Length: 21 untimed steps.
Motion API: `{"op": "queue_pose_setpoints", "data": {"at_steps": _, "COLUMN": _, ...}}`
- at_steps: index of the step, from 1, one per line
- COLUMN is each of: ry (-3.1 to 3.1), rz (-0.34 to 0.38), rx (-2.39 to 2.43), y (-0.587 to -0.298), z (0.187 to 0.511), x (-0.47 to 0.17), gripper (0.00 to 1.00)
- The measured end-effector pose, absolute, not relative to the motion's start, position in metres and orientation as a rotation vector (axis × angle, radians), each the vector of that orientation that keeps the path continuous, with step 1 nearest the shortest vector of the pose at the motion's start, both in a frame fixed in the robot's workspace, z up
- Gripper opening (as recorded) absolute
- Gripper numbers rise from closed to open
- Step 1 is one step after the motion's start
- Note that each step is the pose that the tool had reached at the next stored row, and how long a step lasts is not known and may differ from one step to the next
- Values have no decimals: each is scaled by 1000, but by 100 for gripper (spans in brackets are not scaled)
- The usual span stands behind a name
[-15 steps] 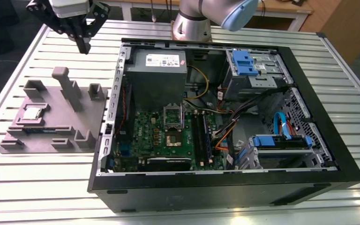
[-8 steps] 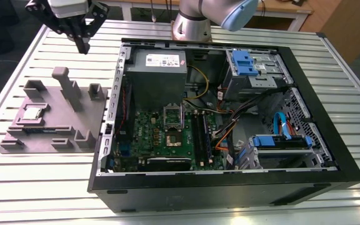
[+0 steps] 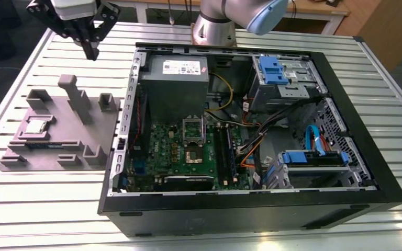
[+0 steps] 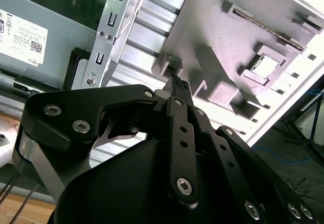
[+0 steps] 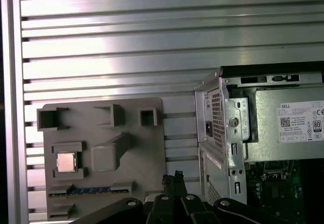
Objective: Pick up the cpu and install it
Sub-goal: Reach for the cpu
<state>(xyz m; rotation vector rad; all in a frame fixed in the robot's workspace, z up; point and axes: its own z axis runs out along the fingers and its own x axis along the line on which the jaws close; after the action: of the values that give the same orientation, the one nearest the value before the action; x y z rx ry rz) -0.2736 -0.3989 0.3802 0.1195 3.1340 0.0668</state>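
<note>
Bring the tool [image 3: 91,52], closed tip-to-tip on nothing and hanging point-down above the bench [image 3: 40,209] beside the computer case [image 3: 257,212], squarely over the cpu [image 3: 37,126], which lies flat in its recess on the grey tray [image 3: 75,137], well apart from the tool.

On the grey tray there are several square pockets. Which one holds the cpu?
The framed pocket at the exterior view's left edge of the tray holds the cpu; the other square pockets look empty.
</note>
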Motion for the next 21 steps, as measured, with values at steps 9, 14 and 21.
{"op": "queue_pose_setpoints", "data": {"at_steps": 9, "ry": 3134, "rz": 67, "rx": 120, "y": -399, "z": 380, "x": -277, "gripper": 10}}
{"op": "queue_pose_setpoints", "data": {"at_steps": 14, "ry": 3135, "rz": 67, "rx": 120, "y": -399, "z": 380, "x": -280, "gripper": 10}}
{"op": "queue_pose_setpoints", "data": {"at_steps": 21, "ry": 3135, "rz": 67, "rx": 120, "y": -399, "z": 380, "x": -283, "gripper": 10}}
